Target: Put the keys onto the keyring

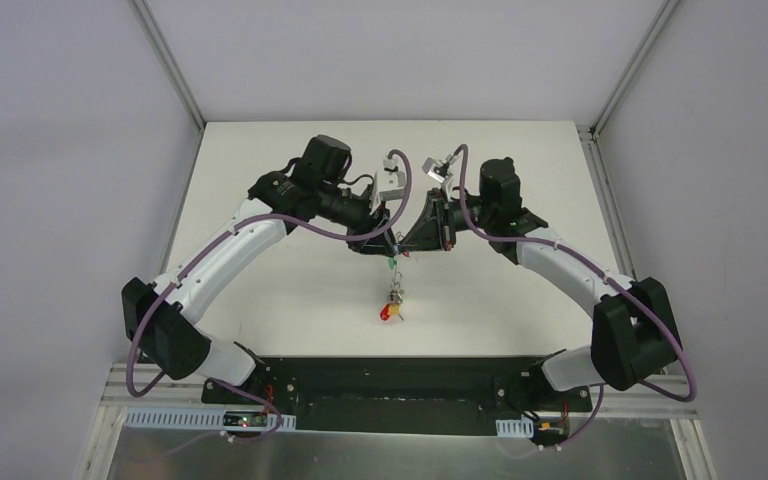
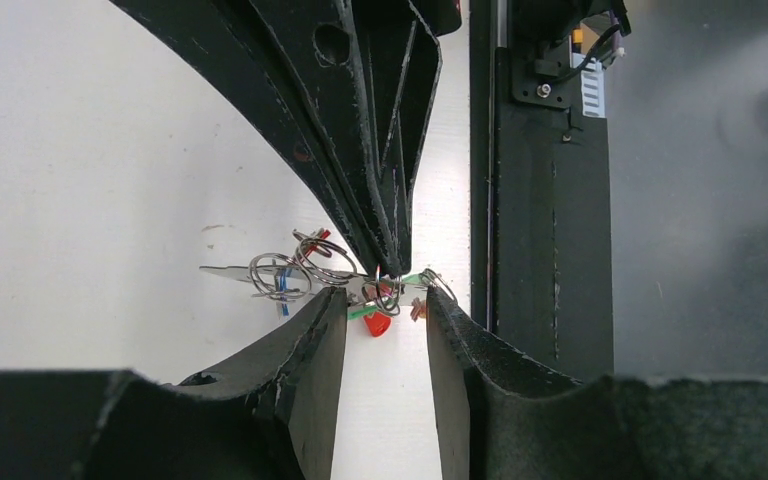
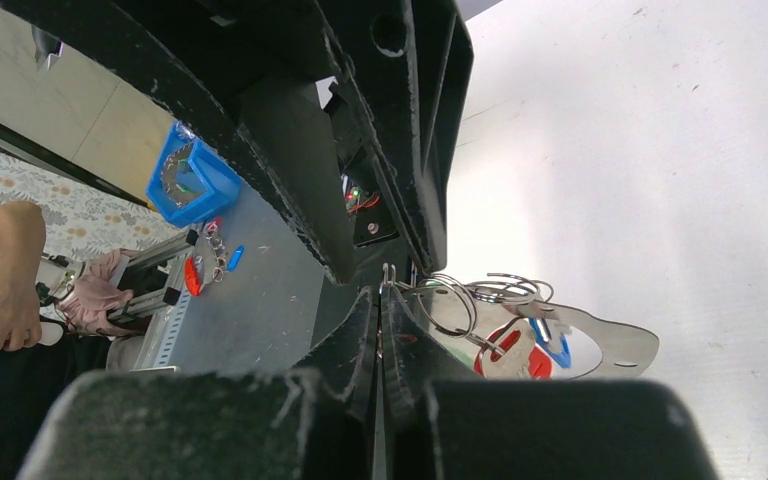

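Looking at the keys (image 1: 394, 296), we see a small bunch trailing in a short line toward the near side from where the two claws meet, over the middle of the matte white table (image 1: 260, 200). The blades are flat, bright silver metal. Each carries an oblong plastic tag: a green tag (image 1: 390, 265) is farthest, and a red tag (image 1: 385, 313) and a yellow tag (image 1: 397, 312) are nearest. A blue tag (image 3: 556, 347) shows only from the two wrists. Coiled steel split rings (image 2: 278, 276) overlap one another beside the tags.

The keyring (image 2: 388, 293) is thin grey wire, curved, and only part of its loop is visible. The right gripper (image 2: 392, 265) has its rough black fingers pressed together, pinching that wire at the tips. The left gripper (image 2: 387, 310) stands with its fingers apart on either side of the red tag, touching neither it nor the wire as far as we can tell. The two claws' tips nearly meet.
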Controlling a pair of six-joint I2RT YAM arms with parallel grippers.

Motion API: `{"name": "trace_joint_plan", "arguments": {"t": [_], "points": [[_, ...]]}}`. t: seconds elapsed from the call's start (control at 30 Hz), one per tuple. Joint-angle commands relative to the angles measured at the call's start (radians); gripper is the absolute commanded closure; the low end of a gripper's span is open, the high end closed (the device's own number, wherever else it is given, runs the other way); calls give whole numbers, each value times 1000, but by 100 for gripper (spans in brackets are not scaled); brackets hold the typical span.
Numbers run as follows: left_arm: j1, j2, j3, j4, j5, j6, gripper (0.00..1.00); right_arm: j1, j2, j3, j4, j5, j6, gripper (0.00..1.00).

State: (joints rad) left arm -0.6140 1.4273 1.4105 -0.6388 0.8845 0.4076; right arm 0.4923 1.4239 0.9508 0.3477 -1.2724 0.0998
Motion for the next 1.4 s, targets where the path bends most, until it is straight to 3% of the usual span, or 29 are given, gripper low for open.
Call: {"name": "trace_joint_plan", "arguments": {"t": [0.0, 0.3, 0.53, 0.7, 0.87, 0.93, 1.03, 1.17, 1.37], "points": [[4, 15, -7, 47, 77, -33, 64, -5, -58, 0, 62, -43, -14, 100], [12, 27, -19, 28, 90, -38, 68, -6, -62, -2, 61, -36, -12, 100], [14, 32, -22, 28, 109, -53, 83, -7, -60, -4, 60, -29, -14, 100], [17, 35, -12, 24, 120, -58, 100, -10, -59, -9, 60, -22, -18, 100], [17, 44, 48, -77, 70, -45, 100, -20, -72, -16, 30, -12, -58, 100], [14, 61, 106, -159, 12, -44, 100, -19, -80, 6, -115, 9, -179, 100], [2, 103, 222, -295, -75, -22, 100, -17, -94, 38, -273, 41, -345, 92], [-34, 165, 363, -440, -191, 2, 100, -17, -127, 47, -305, 53, -372, 77], [-43, 257, 512, -563, -148, -74, 100, -21, -156, 52, -311, 64, -356, 67]]}}
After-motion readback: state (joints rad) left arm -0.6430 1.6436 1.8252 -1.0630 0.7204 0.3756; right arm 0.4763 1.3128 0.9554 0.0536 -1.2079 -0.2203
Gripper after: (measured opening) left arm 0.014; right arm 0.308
